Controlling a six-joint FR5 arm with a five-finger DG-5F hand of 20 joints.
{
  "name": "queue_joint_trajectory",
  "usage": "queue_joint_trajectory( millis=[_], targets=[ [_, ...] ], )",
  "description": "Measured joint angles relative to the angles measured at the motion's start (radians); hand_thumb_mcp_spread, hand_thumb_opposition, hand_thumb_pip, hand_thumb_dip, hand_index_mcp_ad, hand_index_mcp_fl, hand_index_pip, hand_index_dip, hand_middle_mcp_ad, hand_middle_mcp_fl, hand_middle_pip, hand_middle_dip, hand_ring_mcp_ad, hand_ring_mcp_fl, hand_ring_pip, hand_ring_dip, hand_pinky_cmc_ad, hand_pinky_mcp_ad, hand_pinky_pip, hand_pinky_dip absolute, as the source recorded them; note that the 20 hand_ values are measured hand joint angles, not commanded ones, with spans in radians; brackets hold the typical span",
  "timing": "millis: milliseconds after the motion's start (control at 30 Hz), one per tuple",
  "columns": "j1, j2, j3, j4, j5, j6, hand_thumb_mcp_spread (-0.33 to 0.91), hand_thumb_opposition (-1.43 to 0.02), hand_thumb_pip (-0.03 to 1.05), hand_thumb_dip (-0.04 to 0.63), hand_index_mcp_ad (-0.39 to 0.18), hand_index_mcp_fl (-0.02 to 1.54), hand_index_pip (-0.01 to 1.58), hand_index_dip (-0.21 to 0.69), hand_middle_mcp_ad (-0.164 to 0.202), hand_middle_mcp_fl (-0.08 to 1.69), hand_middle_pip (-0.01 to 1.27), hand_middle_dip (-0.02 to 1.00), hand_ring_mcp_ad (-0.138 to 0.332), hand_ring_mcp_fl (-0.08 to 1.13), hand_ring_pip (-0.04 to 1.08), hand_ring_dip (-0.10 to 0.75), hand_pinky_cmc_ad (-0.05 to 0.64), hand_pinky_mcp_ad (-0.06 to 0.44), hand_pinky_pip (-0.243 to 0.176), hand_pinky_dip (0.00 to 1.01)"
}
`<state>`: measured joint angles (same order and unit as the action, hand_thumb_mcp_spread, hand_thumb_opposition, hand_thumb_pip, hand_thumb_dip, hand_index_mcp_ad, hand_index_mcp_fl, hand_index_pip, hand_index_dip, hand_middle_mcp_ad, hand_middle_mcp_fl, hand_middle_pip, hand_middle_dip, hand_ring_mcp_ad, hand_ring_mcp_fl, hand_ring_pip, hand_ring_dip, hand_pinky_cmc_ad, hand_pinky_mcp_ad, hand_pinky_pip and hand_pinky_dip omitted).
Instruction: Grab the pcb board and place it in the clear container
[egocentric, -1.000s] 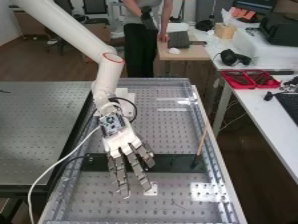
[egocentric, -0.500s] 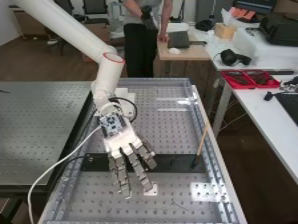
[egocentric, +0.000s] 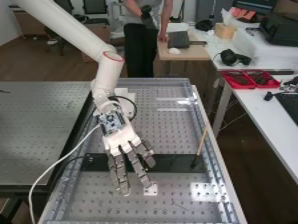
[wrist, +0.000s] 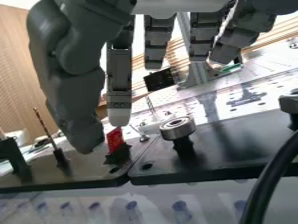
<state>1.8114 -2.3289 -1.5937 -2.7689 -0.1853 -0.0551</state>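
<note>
What looks like the pcb board (wrist: 114, 139), little and red, sits in a black holder (wrist: 118, 155) near the hand's (egocentric: 120, 137) thumb; it's hard to be sure. Straight, spread fingers hide some counter (egocentric: 178, 201).

hand (egocentric: 121, 137) still in the same place

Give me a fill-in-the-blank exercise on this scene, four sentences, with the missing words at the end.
The hand above the bench is ____, not shut.
The bench top around the dark strip is dotted with small round ____.
In the high view, a thin stick stands near the ____ end of the dark strip.
On the white table, the trays are coloured ____.

Missing words: open; holes; right; red
</note>
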Motion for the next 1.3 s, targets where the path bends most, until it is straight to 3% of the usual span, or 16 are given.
queue_joint_trajectory(
  millis=[1133, 1300],
  targets=[
    [0.011, -0.033, 0.033, -0.112, 0.028, 0.113, 0.54, -0.81, 0.44, 0.253, -0.169, 0.29, 1.19, 0.326, -0.01, 0.05, 0.13, 0.14, 0.182, 0.0, 0.1, 0.024, 0.288, 0.134, -0.077, 0.18],
    [0.008, -0.034, 0.033, -0.103, 0.025, 0.104, 0.54, -0.81, 0.44, 0.253, -0.169, 0.29, 1.19, 0.326, -0.01, 0.05, 0.13, 0.14, 0.182, 0.01, 0.1, 0.028, 0.288, 0.133, -0.077, 0.18]
  ],
)
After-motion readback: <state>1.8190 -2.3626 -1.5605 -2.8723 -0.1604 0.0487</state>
